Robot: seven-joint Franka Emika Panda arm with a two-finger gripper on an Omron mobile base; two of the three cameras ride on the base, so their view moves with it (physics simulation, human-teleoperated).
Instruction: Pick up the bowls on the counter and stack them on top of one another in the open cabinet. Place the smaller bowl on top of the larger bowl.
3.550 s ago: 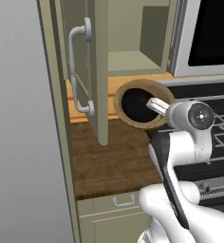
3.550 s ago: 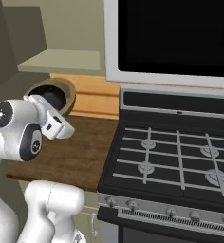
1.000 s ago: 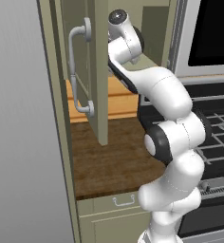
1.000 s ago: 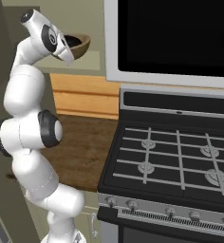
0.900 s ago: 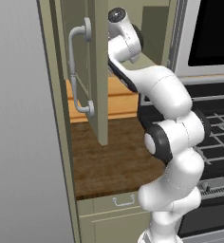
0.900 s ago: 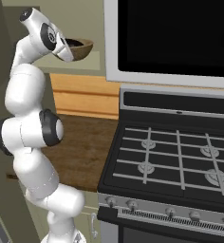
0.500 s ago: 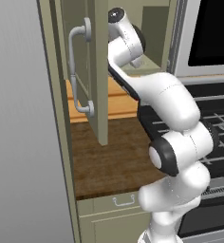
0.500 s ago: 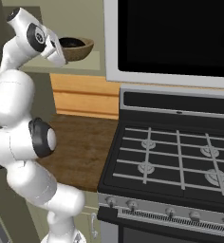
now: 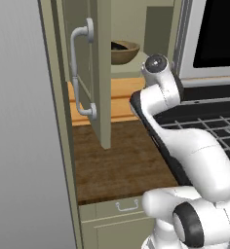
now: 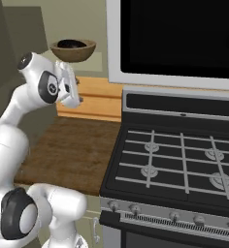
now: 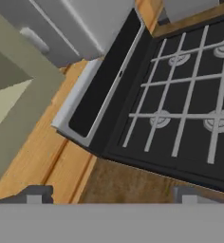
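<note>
The larger bowl (image 9: 125,52), tan and thick-rimmed, stands on the shelf of the open cabinet (image 9: 136,29). The smaller bowl (image 10: 71,44), black, rests inside the tan larger bowl (image 10: 73,52). My gripper (image 10: 76,100) hangs below and in front of that shelf, apart from both bowls and tilted down over the counter (image 10: 73,150). In the hand view my gripper (image 11: 111,195) is open, with its fingertips (image 11: 35,194) far apart and nothing between them. It looks down at the counter (image 11: 133,182) and the stove's back edge.
The cabinet door (image 9: 100,73) with its curved handle (image 9: 80,73) swings out to the left of the arm. A black stove (image 10: 174,160) with grates lies right of the counter, below the microwave (image 10: 184,38). A drawer (image 9: 126,206) sits under the counter's front edge.
The gripper has opened, let go of the stacked bowls on the shelf, and drawn back and down out of the cabinet. The bowls stay on the shelf.
</note>
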